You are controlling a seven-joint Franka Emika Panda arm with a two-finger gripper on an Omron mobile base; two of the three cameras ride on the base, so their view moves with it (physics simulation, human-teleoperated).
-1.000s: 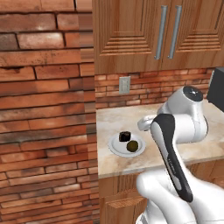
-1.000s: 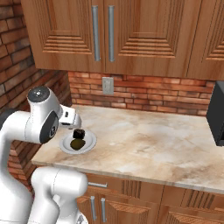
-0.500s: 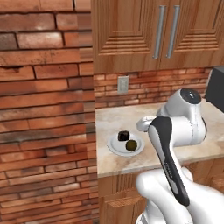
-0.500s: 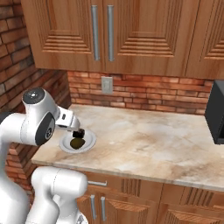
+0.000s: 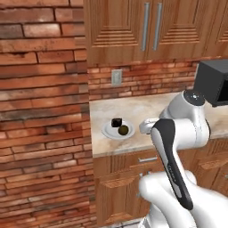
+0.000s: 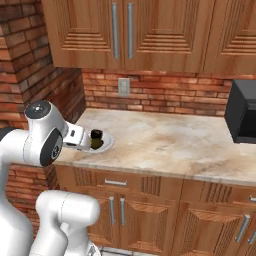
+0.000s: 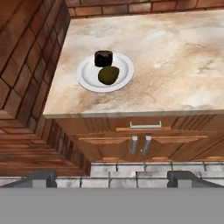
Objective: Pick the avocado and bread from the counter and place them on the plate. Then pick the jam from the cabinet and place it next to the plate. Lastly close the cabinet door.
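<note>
Looking down from the hand view, the white plate [image 7: 105,72] sits near the left end of the table [image 7: 175,65], carrying the olive-green avocado [image 7: 108,75] and, just behind it, a dark, squat round piece, apparently the bread [image 7: 103,57]. That view also takes in the drawer handle and floor tiles below the table edge. The gripper [image 7: 112,177] has its two dark tips spread wide, nothing between them. In the base views the plate [image 5: 116,130] [image 6: 102,144] is small; in the right one the arm cuts off its near side. Overhead, the cabinet doors [image 6: 122,32] are shut. Since a second ago the arm has drawn back from the plate.
</note>
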